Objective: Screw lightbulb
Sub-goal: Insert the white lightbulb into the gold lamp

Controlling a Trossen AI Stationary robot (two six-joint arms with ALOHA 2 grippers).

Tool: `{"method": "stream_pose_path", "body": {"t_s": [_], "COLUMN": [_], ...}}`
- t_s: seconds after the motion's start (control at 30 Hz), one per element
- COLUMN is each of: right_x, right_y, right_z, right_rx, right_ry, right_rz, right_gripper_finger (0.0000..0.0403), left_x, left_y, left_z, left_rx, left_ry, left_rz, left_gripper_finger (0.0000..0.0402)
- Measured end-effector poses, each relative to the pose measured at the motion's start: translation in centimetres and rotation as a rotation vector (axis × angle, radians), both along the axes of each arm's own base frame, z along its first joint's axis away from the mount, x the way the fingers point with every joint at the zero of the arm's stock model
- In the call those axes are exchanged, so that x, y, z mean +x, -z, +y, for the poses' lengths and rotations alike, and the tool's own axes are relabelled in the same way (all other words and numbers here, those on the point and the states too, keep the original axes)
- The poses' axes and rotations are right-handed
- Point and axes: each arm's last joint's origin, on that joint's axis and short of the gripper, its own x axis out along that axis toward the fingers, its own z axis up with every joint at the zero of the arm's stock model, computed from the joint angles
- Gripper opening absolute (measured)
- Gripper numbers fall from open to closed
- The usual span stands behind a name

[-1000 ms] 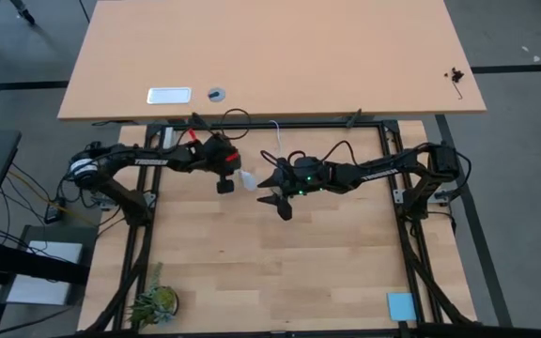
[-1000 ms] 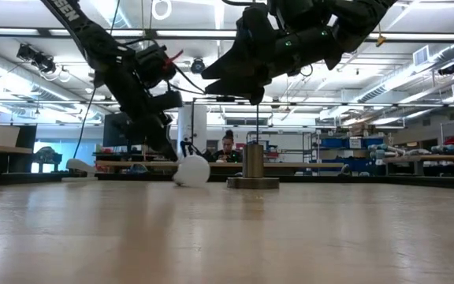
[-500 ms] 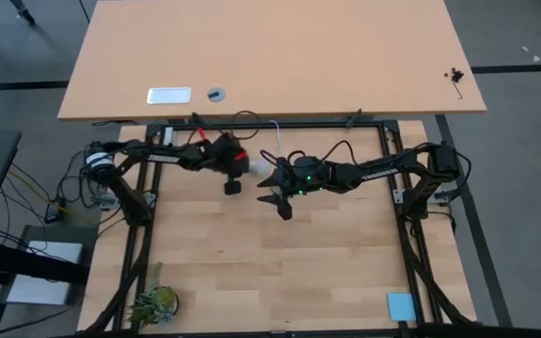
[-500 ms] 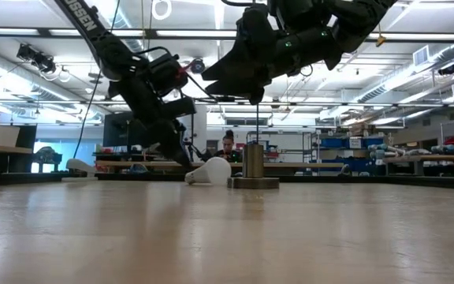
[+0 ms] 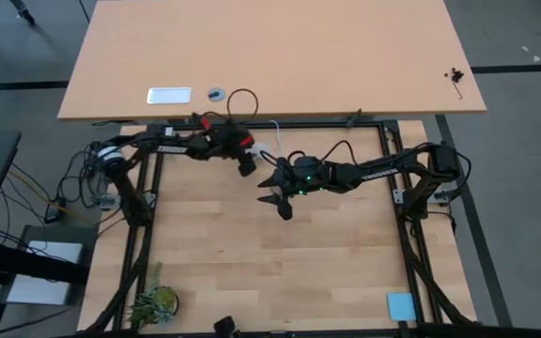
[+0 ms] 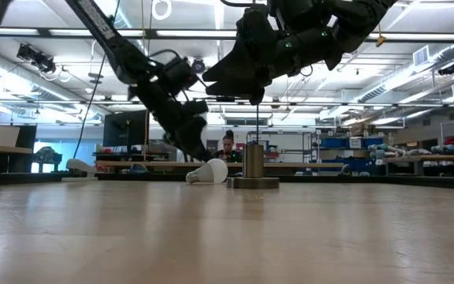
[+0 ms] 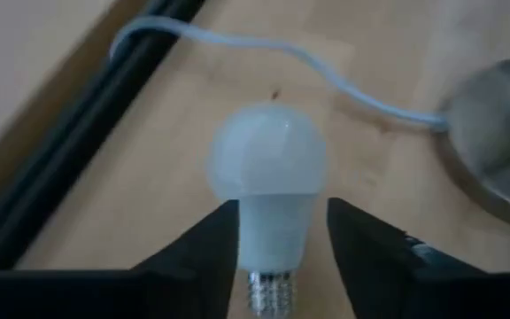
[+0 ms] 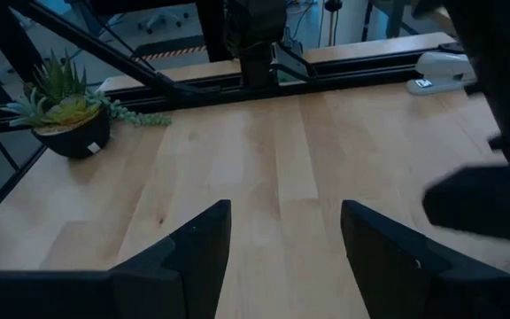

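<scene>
The white lightbulb (image 7: 268,173) lies on its side on the wooden table, its screw end (image 7: 267,291) toward my left gripper and its round end (image 6: 211,170) beside the socket's base. My left gripper (image 7: 283,213) is open, slanting down, one finger on each side of the bulb's neck; a narrow gap shows at one finger. The grey socket (image 6: 252,166) stands upright on its round base (image 7: 501,133), its white cord (image 7: 326,71) trailing off. My right gripper (image 5: 272,191) hangs open above the table over the socket, nothing between its fingers (image 8: 286,257).
A potted plant (image 5: 153,302) stands at the near left corner and a blue square (image 5: 401,305) lies at the near right. Black frame rails (image 5: 390,150) border the table. A larger tabletop (image 5: 270,56) lies beyond the far edge.
My left gripper has moved toward the far edge and right, toward the socket, taking the bulb along and rolling its wrist. The bulb has ended up on its side next to the socket's base. The gripper has then opened and let the bulb go.
</scene>
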Motion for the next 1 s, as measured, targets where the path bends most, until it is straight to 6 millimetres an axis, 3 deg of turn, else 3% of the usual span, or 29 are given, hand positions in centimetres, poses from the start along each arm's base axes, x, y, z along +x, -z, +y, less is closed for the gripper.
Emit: {"method": "stream_pose_path", "body": {"t_s": [0.17,0.3,0.6,1.0], "right_x": [0.0,0.0,0.0,0.0], "right_y": [0.0,0.0,0.0,0.0], "right_z": [0.0,0.0,0.0,0.0], "right_rx": [0.0,0.0,0.0,0.0], "right_ry": [0.0,0.0,0.0,0.001], "right_rz": [0.001,0.001,0.001,0.0], "right_gripper_finger": [0.0218,0.0215,0.0215,0.0215], "left_x": [1.3,1.8,2.1,2.9], "left_y": [2.4,3.5,3.4,2.1], "left_z": [1.3,1.7,1.9,2.5], "left_rx": [-0.029,-0.012,0.005,0.026], "left_ry": [-0.054,-0.034,-0.057,-0.082], "left_rz": [0.086,0.14,0.115,0.048], "left_gripper_finger": [0.0224,0.0234,0.0206,0.0204]}}
